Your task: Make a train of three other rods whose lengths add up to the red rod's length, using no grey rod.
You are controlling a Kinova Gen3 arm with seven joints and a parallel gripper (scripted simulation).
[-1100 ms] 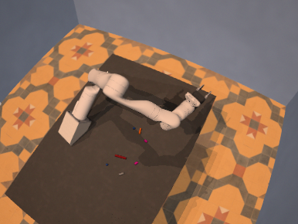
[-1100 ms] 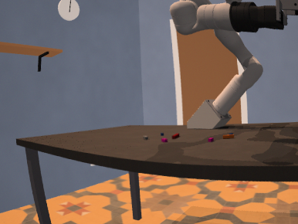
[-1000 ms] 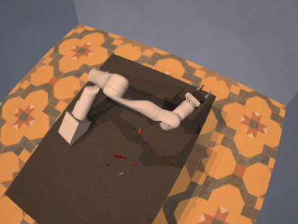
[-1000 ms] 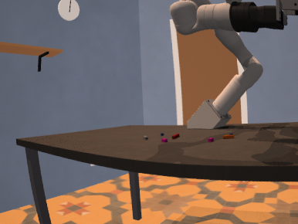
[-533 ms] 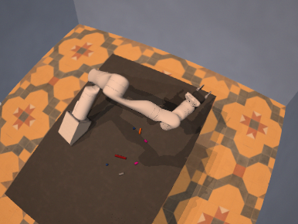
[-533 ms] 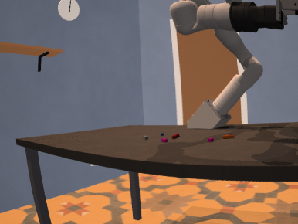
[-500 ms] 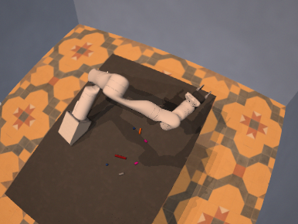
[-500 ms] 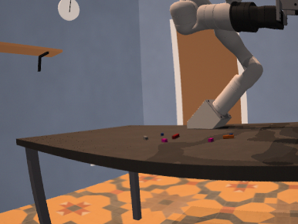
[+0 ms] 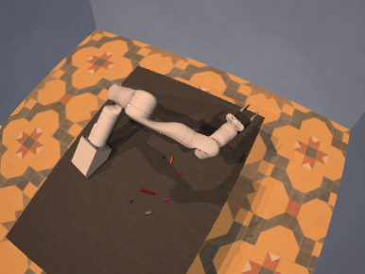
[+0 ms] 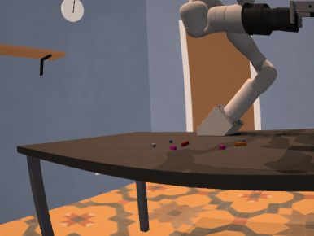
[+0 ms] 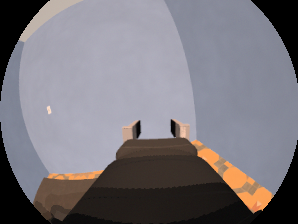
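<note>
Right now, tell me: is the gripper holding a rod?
No, the gripper hangs open and bare above the table's far edge, away from the rods.

Wall clock (image 10: 72, 9), shelf (image 10: 30, 51), door (image 10: 220, 81)

rods (image 9: 147, 192) scattered well apart, arm (image 9: 180, 133) raised
</note>
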